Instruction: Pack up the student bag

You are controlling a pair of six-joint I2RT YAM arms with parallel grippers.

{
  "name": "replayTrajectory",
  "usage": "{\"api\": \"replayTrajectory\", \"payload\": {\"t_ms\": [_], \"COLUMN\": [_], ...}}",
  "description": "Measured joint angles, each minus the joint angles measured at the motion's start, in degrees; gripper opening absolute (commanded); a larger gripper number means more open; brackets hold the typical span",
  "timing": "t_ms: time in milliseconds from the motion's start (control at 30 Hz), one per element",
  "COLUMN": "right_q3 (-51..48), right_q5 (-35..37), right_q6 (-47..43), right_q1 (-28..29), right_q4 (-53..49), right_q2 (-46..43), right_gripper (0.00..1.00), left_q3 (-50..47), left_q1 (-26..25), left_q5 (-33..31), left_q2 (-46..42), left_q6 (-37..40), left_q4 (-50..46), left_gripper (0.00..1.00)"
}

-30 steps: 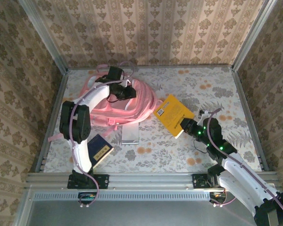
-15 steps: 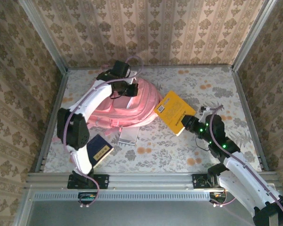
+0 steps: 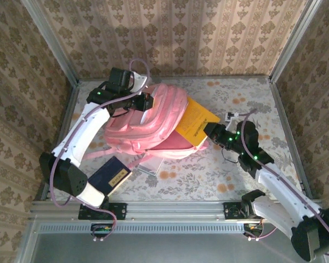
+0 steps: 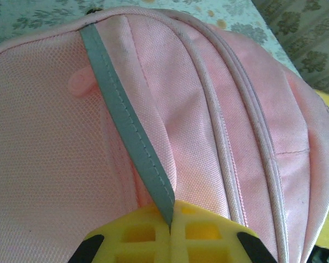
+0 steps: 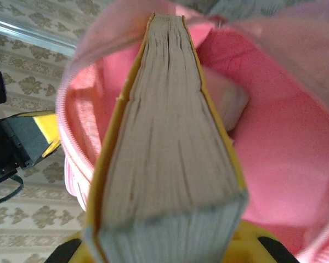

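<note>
Yellow book (image 3: 194,121), clamped in right fingers (image 5: 251,236), has been advanced into student bag (image 3: 153,123) hoisted by left fingers (image 4: 137,235) clamped on strap (image 4: 126,131).

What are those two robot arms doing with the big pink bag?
They are packing it. The left gripper is shut on a grey strip on the student bag, holding that side up. The right gripper grips a yellow book whose front end pokes into the bag's open mouth. A dark blue book lies on the table near the left arm, not packed yet.
</note>
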Motion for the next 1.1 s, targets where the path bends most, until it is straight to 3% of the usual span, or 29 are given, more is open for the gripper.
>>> {"api": "replayTrajectory", "payload": {"t_ms": [100,200,500,700,967,1033,1100], "right_q3": [0.0,0.02,0.24,0.24,0.26,0.26,0.26], "right_q5": [-1.84,-2.69,-2.47,-1.99,-0.61,-0.31,-0.31], "right_q6": [5.31,9.79,13.42,13.49,13.38,13.33,13.31], "right_q1": [1.51,2.45,3.78,4.5,5.18,5.25,5.4], "right_q4": [4.37,8.09,10.1,10.38,8.61,7.87,7.93], "right_q2": [3.19,4.39,4.39,4.39,4.33,4.33,4.09], "right_gripper": [0.0,0.0,0.0,0.0,0.0,0.0,0.0], "left_q3": [0.07,1.09,10.8,18.95,22.16,22.34,22.36], "left_q1": [0.0,-0.59,-10.43,-18.88,-24.9,-25.35,-25.4], "left_q5": [1.57,1.6,-4.79,-12.5,-24.61,-25.97,-27.58], "left_q2": [0.76,1.86,3.23,9.01,18.56,18.97,18.97], "left_q6": [-0.26,-0.5,1.68,4.74,7.3,7.52,7.89], "left_q4": [0.09,0.11,-6.71,-12.11,-16.55,-16.96,-17.46], "left_gripper": [0.34,0.49,0.64,0.64,0.59,0.44,0.2]}}
